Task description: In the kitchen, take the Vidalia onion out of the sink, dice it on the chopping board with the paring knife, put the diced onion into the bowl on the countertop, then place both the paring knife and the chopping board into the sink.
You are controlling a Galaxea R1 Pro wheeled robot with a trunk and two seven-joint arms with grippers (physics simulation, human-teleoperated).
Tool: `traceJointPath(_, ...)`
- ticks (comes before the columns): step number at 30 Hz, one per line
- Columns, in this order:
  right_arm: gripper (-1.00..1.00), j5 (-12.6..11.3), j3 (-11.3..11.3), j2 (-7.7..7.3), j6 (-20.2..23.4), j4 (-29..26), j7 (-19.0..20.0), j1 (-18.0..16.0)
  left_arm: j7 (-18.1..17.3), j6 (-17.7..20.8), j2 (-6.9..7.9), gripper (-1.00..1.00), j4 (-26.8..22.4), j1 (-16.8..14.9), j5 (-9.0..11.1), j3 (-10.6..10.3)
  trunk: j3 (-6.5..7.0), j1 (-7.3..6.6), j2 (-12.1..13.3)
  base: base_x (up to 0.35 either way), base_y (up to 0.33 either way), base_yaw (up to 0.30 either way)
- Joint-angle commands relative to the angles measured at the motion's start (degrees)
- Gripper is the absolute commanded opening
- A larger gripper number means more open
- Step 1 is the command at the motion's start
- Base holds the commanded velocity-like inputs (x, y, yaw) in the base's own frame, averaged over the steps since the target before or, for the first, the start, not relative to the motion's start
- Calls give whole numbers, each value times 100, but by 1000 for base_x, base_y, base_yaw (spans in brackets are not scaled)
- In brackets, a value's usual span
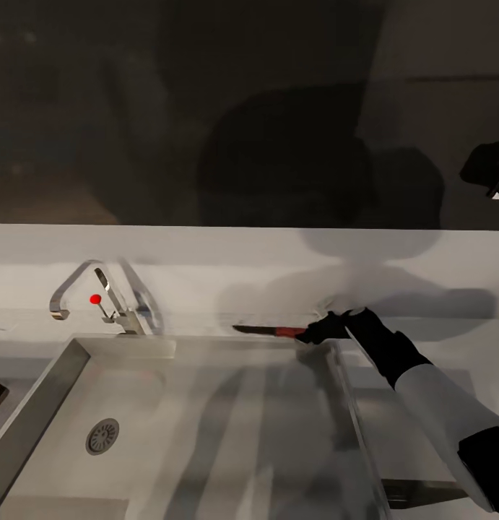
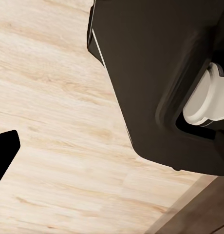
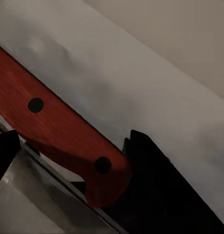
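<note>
Knife disposal is under way: right hand (image 1: 315, 334) pinches the paring knife (image 1: 267, 331) by its handle, blade jutting over the sink (image 1: 206, 426); board placement looks pending.

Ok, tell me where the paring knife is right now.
In the head view, the paring knife is held in the right gripper at the sink's back rim, blade pointing toward the tap.

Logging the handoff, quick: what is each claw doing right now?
Left claw: empty.
Right claw: shut on the short red-handled, dark-bladed paring knife, above the steel sink's rear rim.
</note>
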Motion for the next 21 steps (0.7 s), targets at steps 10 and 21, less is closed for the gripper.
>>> traceJointPath(10, -100, 28, 42, 209, 25, -66, 111, 2, 2, -28, -7, 100, 20, -7, 14, -33, -12, 4, -8, 0, 0, 0)
traceJointPath(21, -100, 13, 9, 212, 141, -653, 406, 2, 2, -28, 1, 100, 20, -10, 14, -33, -12, 4, -8, 0, 0, 0)
